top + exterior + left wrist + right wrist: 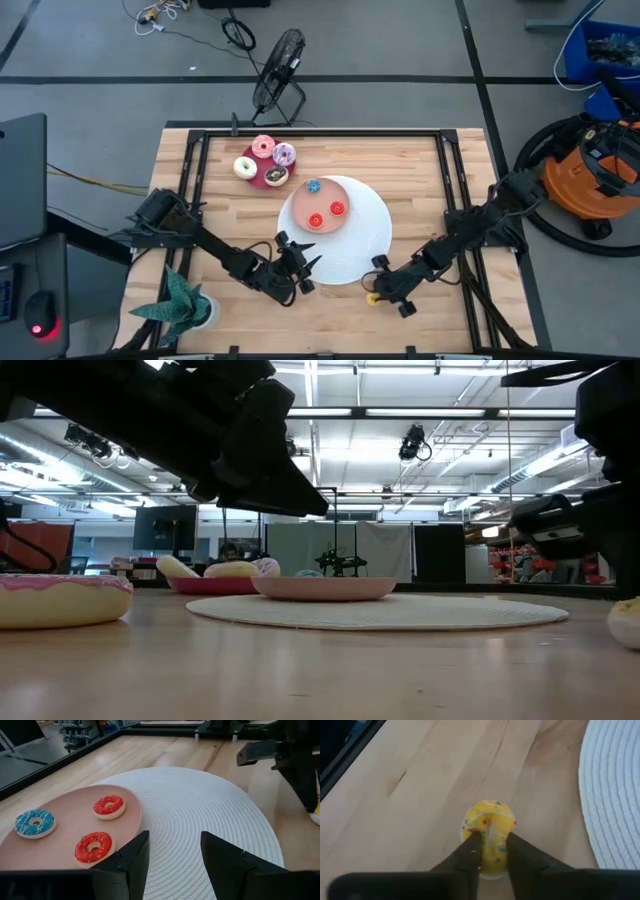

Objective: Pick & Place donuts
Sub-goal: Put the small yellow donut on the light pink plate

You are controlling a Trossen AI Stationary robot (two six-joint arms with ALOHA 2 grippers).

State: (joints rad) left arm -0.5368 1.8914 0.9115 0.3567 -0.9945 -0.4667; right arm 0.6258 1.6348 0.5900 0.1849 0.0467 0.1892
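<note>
A tiny yellow donut (488, 827) lies on the wood just off the near edge of the big white disc (365, 245). My right gripper (491, 845) is closed on it. My left gripper (172, 862) stands open over the disc's near left edge, beside the salmon plate (300, 208), with nothing between its fingers. That plate holds a blue donut (35, 822) and two red ones (109, 806) (93, 846). At the far left a crimson plate (262, 181) carries pink (263, 147), purple (284, 154), white (244, 167) and brown (277, 176) donuts. Another pink donut (60, 600) shows in the low view. My right gripper has the yellow donut's near part (492, 857) between its two fingers (472, 851), which come slanting down from the table's right. The fingertips lie over the ring's top on either side of its middle. The donut rests on the table (420, 795).
A green toy plant (185, 305) stands at the table's near left corner. A black frame rail (320, 131) runs round the table's far edge and sides. Bare wood lies along the near edge between the two grippers.
</note>
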